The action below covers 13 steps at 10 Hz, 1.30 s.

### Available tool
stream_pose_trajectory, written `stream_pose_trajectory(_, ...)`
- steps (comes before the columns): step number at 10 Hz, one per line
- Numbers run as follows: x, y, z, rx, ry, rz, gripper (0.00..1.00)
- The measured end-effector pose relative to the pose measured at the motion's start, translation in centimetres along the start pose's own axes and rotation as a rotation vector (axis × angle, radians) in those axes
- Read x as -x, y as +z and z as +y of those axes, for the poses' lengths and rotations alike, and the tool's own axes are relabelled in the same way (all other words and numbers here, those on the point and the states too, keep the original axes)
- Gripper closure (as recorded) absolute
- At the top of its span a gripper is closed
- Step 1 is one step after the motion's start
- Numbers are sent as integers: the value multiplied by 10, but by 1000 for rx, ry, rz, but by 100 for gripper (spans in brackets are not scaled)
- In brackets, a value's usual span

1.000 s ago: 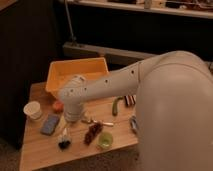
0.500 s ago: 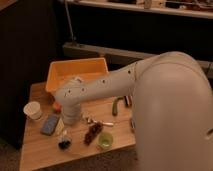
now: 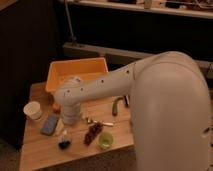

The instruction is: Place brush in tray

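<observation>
The brush (image 3: pixel 62 138) lies on the wooden table near the front left, with its whitish handle pointing back and its dark head toward the front. The orange-yellow tray (image 3: pixel 56 75) stands at the back of the table. My gripper (image 3: pixel 68 120) hangs from the white arm's wrist, low over the table just behind and right of the brush handle and in front of the tray. The wrist hides most of it.
A white cup (image 3: pixel 33 110) stands at the left edge, with a blue flat object (image 3: pixel 49 124) beside it. A shiny metal utensil (image 3: pixel 98 121), a dark red cluster (image 3: pixel 92 134), a small green cup (image 3: pixel 105 141) and a green curved vegetable (image 3: pixel 116 106) lie to the right. My bulky arm (image 3: pixel 165 105) covers the right side.
The wrist has shifted only slightly over the same spot near the brush. The objects on the table have not moved.
</observation>
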Motion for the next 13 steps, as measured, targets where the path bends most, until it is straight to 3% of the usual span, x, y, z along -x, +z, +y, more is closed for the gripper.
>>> stream_pose_trajectory(3,15,16,32,9,14,28,20)
stream_pose_trajectory(6,15,32,32,9,37,48,20)
stream_pose_trajectory(13,16,92,42,35,62,115,20)
